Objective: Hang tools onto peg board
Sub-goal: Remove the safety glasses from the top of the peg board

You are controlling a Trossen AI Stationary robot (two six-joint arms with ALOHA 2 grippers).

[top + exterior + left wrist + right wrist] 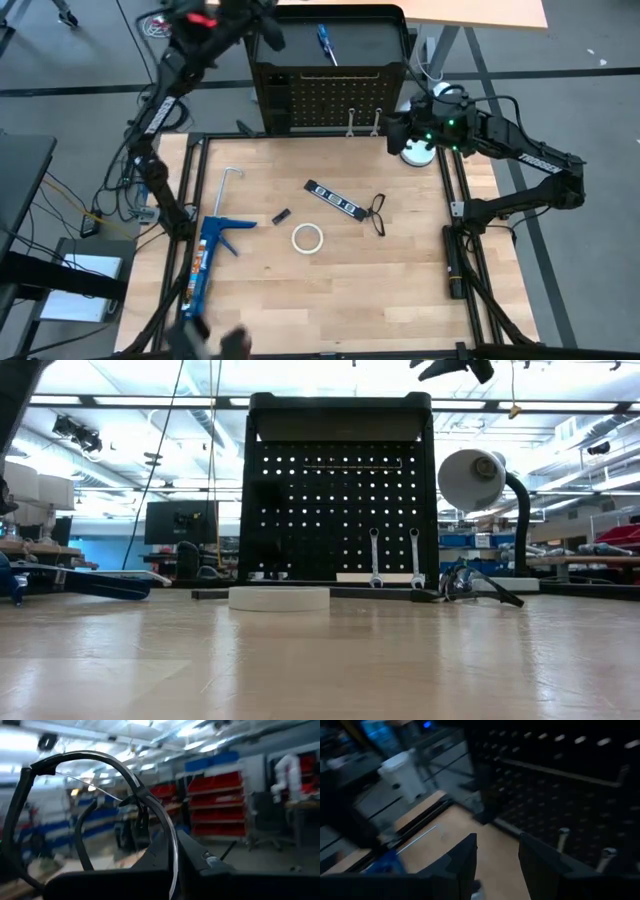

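Wooden boards make the table top [330,290], and you can see a big workshop with red bins behind it. At twelve o'clock on the table stands one black peg board [335,98]. Two silver wrenches [394,558] hang side by side low on its front. One blue-handled screwdriver [326,44] lies on top of it.

Look near the middle of the table and count. You have one white tape ring [307,238]. You have one black strip with white marks [334,199] up at one o'clock from the ring. You have one pair of black glasses at three o'clock from the strip. One small black piece [282,216] lies at ten o'clock from the ring. One blue caulk gun [208,262] lies far over at nine o'clock.

Your left gripper [172,847] is high up past the board, at eleven o'clock. Its fingers are pinched tight and hold nothing.

Your right gripper [497,857] hangs at two o'clock beside the board, over one white lamp [472,480]. Its fingers are partly apart and hold nothing.
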